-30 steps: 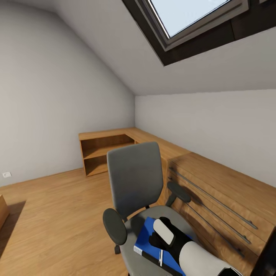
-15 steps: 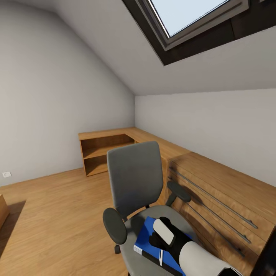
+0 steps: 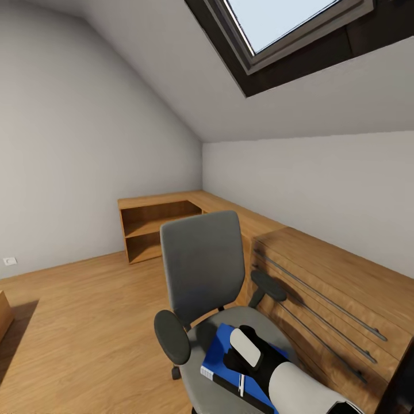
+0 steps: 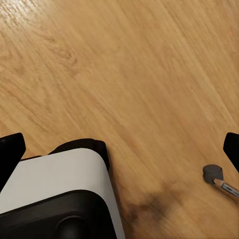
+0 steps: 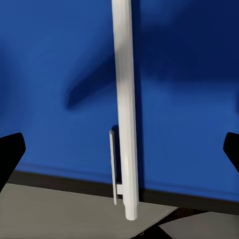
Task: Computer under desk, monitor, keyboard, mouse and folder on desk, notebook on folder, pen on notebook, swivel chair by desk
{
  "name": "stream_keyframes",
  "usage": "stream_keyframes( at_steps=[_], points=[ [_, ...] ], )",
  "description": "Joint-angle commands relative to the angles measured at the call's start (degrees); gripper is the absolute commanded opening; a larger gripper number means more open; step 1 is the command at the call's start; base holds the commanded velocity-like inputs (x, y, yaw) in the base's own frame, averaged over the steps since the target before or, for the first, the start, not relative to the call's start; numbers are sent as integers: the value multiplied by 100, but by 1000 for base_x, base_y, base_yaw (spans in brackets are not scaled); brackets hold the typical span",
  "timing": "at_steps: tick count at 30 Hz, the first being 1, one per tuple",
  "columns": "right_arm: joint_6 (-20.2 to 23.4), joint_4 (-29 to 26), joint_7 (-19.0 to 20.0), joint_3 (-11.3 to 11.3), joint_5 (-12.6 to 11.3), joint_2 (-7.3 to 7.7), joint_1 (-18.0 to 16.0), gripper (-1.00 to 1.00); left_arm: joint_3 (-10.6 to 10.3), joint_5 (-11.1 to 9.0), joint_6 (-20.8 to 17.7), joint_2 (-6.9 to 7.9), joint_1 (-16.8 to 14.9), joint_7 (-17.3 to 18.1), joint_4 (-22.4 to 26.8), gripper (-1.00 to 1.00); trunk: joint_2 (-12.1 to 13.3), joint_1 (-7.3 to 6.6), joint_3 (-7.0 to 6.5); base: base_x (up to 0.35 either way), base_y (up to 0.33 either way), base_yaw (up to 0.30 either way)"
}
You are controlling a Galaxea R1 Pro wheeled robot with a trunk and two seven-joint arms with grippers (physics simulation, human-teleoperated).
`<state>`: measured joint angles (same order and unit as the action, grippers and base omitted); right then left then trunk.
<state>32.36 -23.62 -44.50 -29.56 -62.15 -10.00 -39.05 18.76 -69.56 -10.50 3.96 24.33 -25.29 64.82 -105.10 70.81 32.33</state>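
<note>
Right gripper (image 5: 119,149) hangs directly above the pen (image 5: 124,104), fingers spread wide, gripping nothing. Pen lies on the folder (image 3: 221,351), which rests on the swivel chair (image 3: 201,270) seat. Left gripper (image 4: 119,149), also spread wide, faces the wooden floor (image 4: 124,74).

Soft skylight (image 3: 276,23) daylight, crisp render

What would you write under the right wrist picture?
White pen lying on the blue folder, seen between the open right end effector.
</note>
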Motion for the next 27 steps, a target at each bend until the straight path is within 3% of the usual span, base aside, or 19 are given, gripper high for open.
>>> stream_keyframes(
  at_steps=[1, 5, 13, 27],
  points=[
    [32, 0, -27, -24, -12, 0, -6, 100, 4, -31, -22, 0, 2, -29, 13, 100, -3, 0, 5, 0, 0, 0],
    [31, -1, -30, -24, -13, 0, -6, 100, 4, -31, -22, 0, 2, -29, 13, 100, -3, 0, 5, 0, 0, 0],
    [28, -1, -29, -24, -14, 0, -6, 100, 7, -31, -22, 0, 2, -29, 13, 100, -324, 176, 149, 0, 0, 0],
    [30, 2, -31, -24, -10, 0, -6, 100, 9, -39, -22, 0, 2, -29, 13, 100, -364, 198, 167, 0, 0, 0]
  ],
)
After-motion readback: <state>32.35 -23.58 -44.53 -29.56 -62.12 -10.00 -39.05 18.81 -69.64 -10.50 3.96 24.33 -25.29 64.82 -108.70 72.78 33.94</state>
